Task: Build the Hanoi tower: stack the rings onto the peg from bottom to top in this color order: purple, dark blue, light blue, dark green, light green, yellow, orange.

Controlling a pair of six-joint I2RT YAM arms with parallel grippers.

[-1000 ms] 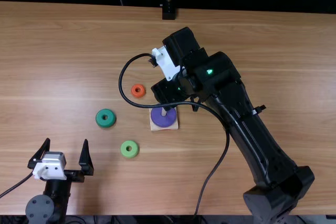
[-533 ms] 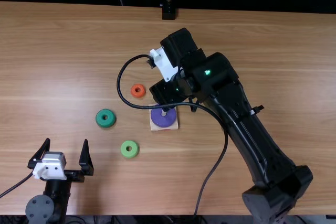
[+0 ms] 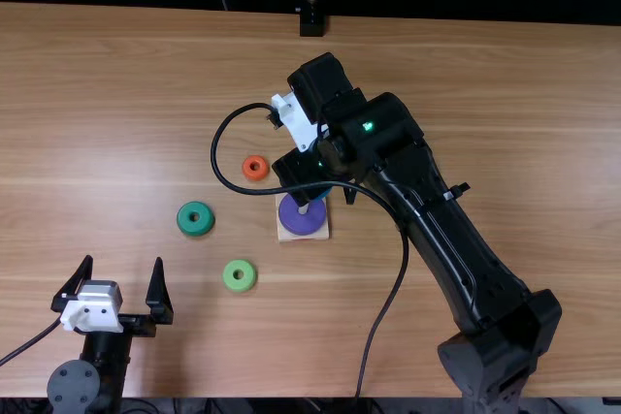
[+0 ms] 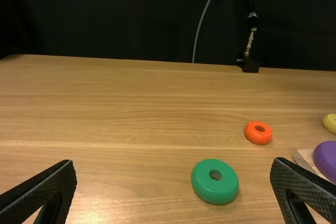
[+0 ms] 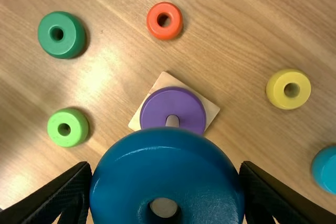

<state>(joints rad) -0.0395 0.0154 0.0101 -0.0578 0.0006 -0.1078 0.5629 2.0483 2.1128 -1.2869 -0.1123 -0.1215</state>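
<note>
My right gripper [image 3: 303, 174] hangs at the back edge of the wooden base [image 3: 318, 236]. The purple ring [image 3: 296, 220] sits around the base's peg. In the right wrist view my right gripper [image 5: 166, 174] is shut on the dark blue ring [image 5: 165, 166], held above the table, and the peg tip [image 5: 172, 120] appears just beyond that ring's edge. The dark green ring [image 3: 195, 218], light green ring [image 3: 240, 275] and orange ring [image 3: 255, 168] lie loose. My left gripper [image 3: 123, 261] stands open at the near left; in its own view this gripper [image 4: 173, 163] has nothing between its fingers.
The yellow ring [image 5: 289, 89] and light blue ring [image 5: 325, 169] lie on the table [image 5: 241, 24]. A black cable [image 3: 400, 269] loops over the base from the right arm. A dark stand [image 3: 311, 21] is at the table's far edge.
The right arm has shifted a little to the left, and a sliver of the dark blue ring has come into sight behind the purple one. The left arm has kept still.
</note>
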